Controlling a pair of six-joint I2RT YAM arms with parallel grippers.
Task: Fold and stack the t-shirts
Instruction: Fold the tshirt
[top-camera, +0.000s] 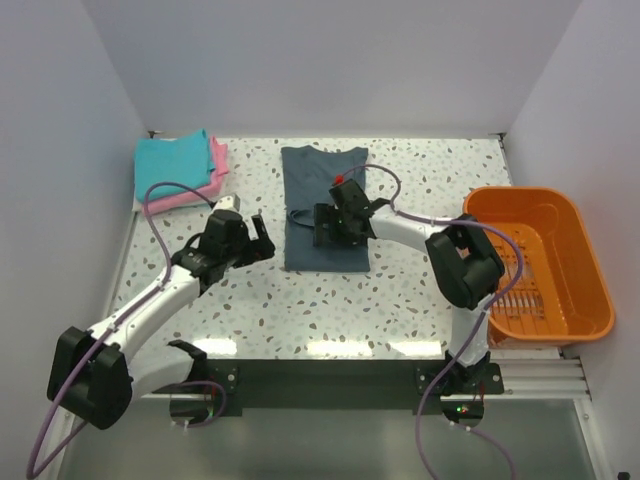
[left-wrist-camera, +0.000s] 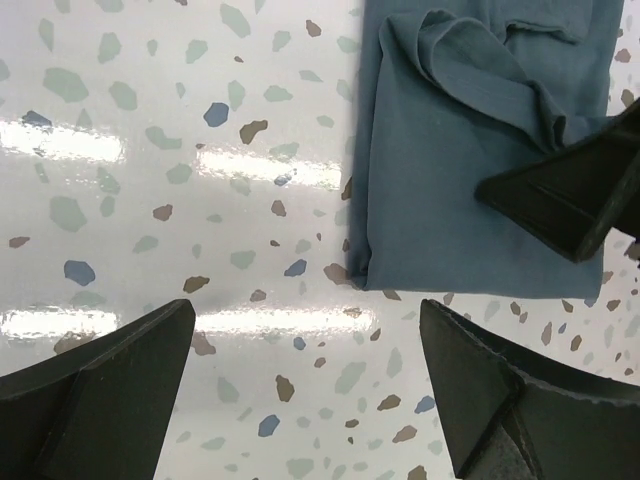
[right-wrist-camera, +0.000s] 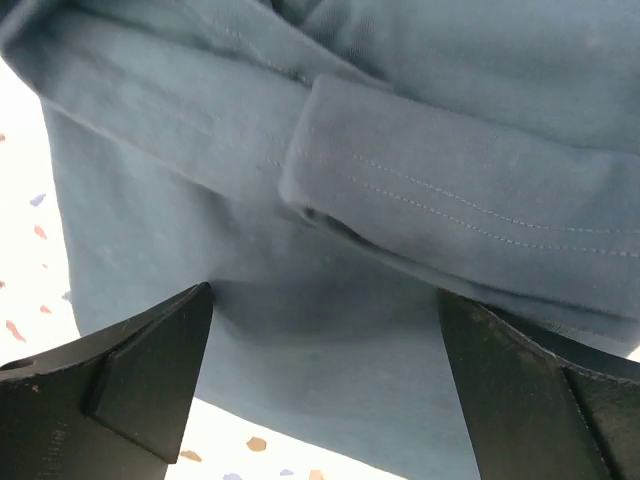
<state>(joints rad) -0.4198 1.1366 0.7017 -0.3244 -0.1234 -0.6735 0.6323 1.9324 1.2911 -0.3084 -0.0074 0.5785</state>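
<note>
The slate shirt (top-camera: 312, 180) was laid mid-table, folded lengthwise, a loose sleeve hem on top. The right gripper (right-wrist-camera: 325, 330) was held spread just over it, the left gripper (left-wrist-camera: 310, 340) spread beside its near left corner. If only the top layer were pinched, the fold could be dragged open.

Glossy white table top (top-camera: 250, 300) with coloured terrazzo speckles. One dark slate blue-grey cloth t-shirt (top-camera: 315, 185) lies flat mid-table toward the far side, folded into a narrow strip running near to far, with a sleeve folded over on top. Far left corner: folded pink cloth t-shirt (top-camera: 220, 160) on the table, turquoise cloth t-shirt (top-camera: 172, 165) stacked on it, pink showing along the right and near edges. An orange slotted plastic bin (top-camera: 520, 198) sits at the right edge; can't tell if it rests on the top.
</note>
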